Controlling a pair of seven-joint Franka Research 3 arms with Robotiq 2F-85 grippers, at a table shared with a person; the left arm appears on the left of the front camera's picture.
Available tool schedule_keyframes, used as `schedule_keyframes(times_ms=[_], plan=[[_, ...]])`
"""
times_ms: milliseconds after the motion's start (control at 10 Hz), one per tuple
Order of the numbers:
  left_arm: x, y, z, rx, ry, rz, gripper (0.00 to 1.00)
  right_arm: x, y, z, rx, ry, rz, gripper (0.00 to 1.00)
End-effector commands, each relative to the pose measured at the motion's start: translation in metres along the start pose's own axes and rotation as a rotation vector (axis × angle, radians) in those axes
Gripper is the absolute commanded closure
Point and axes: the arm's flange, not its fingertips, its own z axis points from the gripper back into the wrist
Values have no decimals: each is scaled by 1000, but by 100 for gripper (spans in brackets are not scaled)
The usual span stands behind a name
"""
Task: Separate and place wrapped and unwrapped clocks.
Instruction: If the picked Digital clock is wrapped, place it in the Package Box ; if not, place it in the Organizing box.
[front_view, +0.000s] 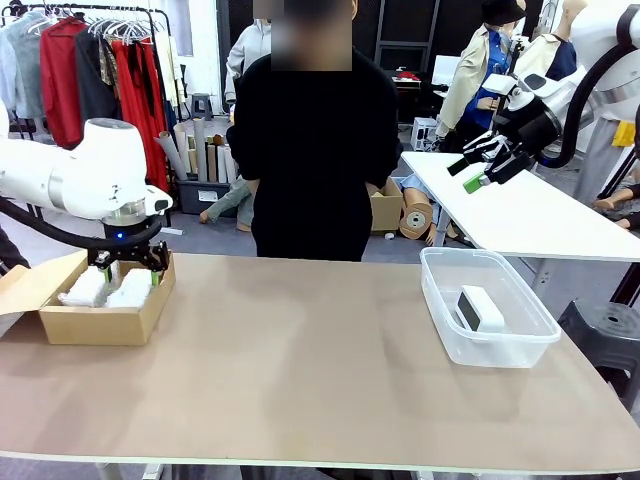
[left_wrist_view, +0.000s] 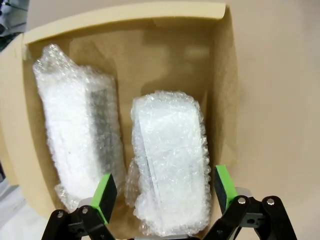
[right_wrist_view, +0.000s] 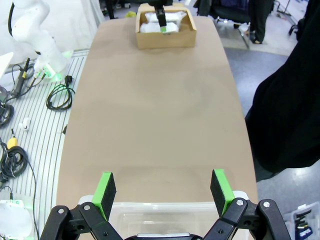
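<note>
Two wrapped clocks (left_wrist_view: 170, 165) (left_wrist_view: 77, 135), bubble-wrapped, lie side by side inside cardboard box (front_view: 100, 322). Bare white clock (front_view: 480, 308) stands well apart from that box.

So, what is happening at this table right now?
The robot is sorting clocks. Its left gripper is open over the cardboard box, straddling one of the two wrapped clocks lying there side by side; the other wrapped one is next to it. The bare clock sits in the clear plastic tub. The right gripper hangs open in the air above the tub. A person in black stands at the far side.

Cardboard box (front_view: 100, 322), clear tub (front_view: 520, 343)
</note>
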Motion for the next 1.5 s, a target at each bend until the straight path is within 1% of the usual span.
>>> schedule_keyframes(times_ms=[0,400,500,1300,1400], plan=[[0,1,15,-11,-19,20,0,1,2,1,1,1,2,0],[-1,-2,30,-1,-40,34,0,1,2,1,1,1,2,0],[4,0,26,-7,-45,3,0,1,2,1,1,1,2,0],[4,-1,26,-7,-44,5,0,1,2,1,1,1,2,0],[3,6,39,-108,100,-68,0,1,2,1,1,1,2,0]])
